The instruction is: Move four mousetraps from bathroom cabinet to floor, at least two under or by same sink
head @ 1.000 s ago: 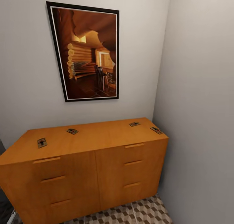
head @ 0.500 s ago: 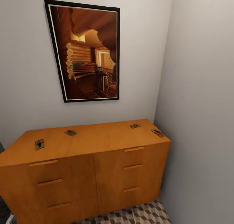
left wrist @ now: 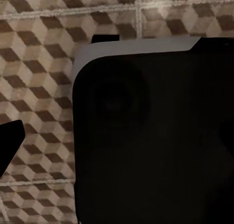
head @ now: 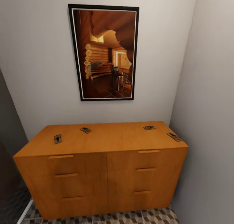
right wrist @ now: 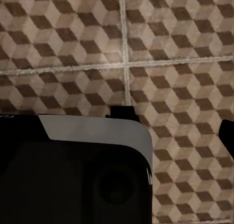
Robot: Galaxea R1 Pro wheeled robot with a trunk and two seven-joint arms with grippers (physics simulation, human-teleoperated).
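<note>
Judging from how things lay, the task had hardly begun: all four mousetraps rested on the flat top of the cabinet, none on the bathroom floor, and no sink was to be seen, so every pick and every placing was left to do.

Taking the framed picture on the wall above the cabinet as the landmark, the traps sat as follows. The first mousetrap lay below and well to the left of the picture, nearer the cabinet's front edge; its long axis ran roughly from front to back of the top. The second mousetrap lay under the picture's lower left corner, close to the wall, its long axis slanting across the top. The third mousetrap lay below and just right of the picture's lower right corner, long axis mostly along the cabinet's width. The fourth mousetrap lay furthest right of the picture, near the cabinet's right end, long axis diagonal. Which end of each trap carried the bar was too small to tell.

Both wrist views looked down on patterned floor tiles past a dark, grey-edged body. Whether the left or the right pincer was released or clenched could not be told.
</note>
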